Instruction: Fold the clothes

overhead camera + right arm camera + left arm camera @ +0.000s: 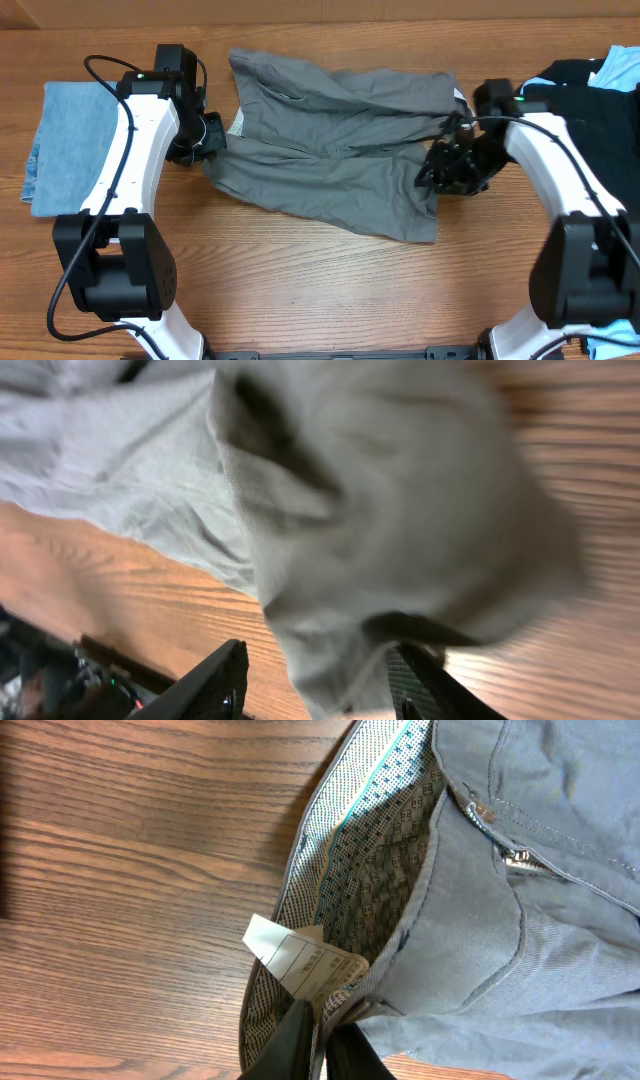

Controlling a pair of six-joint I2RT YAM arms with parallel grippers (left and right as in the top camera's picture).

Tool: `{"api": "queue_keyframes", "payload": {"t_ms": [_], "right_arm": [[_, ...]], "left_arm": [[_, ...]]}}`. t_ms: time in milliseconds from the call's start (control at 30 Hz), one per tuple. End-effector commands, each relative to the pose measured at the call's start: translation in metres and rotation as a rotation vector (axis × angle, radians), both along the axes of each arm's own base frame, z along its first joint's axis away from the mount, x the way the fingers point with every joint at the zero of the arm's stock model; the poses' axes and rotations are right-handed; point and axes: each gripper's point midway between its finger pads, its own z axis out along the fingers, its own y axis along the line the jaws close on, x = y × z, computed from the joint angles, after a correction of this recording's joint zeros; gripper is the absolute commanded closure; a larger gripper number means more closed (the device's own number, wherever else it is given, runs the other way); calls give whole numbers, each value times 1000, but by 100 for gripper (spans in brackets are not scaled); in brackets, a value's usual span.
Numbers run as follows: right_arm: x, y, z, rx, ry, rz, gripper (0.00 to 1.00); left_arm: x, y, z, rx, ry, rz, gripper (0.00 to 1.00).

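The grey garment (pixel 330 150) lies spread and creased across the middle of the table. My left gripper (pixel 208 140) is at its left end, by the waistband. In the left wrist view this gripper (pixel 322 1020) is shut on the waistband edge, with the patterned lining (pixel 380 870) and a white label (pixel 300 960) just ahead of it and a zip (pixel 520 858) further on. My right gripper (pixel 440 170) is at the garment's right edge. Its jaws (pixel 318 660) stand wide apart, and blurred grey cloth (pixel 380 490) hangs loose between them, resting against the right-hand finger.
A folded denim-blue garment (pixel 65 140) lies at the far left. A black garment (pixel 585 85) and a light blue one (pixel 620 65) are piled at the back right. Bare wooden table (pixel 330 290) stretches along the front.
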Motion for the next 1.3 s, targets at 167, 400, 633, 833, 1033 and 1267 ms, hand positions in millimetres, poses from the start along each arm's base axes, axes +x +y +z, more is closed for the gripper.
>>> {"api": "queue_keyframes", "payload": {"t_ms": [167, 400, 633, 833, 1033, 1267], "right_arm": [[5, -35, 20, -11, -43, -163, 43], [-6, -42, -11, -4, 6, -234, 53], [-13, -79, -17, 6, 44, -363, 52], [-22, -63, -36, 113, 45, -358, 53], [-20, -49, -38, 209, 1, -323, 53], [-7, -42, -29, 278, -121, -235, 53]], "left_arm": [[-2, 6, -1, 17, 6, -1, 90], [-3, 7, -1, 22, 11, -1, 89], [-3, 7, -1, 22, 9, -1, 89], [-2, 7, -1, 22, 6, -1, 89], [-3, 7, -1, 22, 9, -1, 89], [-3, 7, -1, 22, 9, -1, 89]]}}
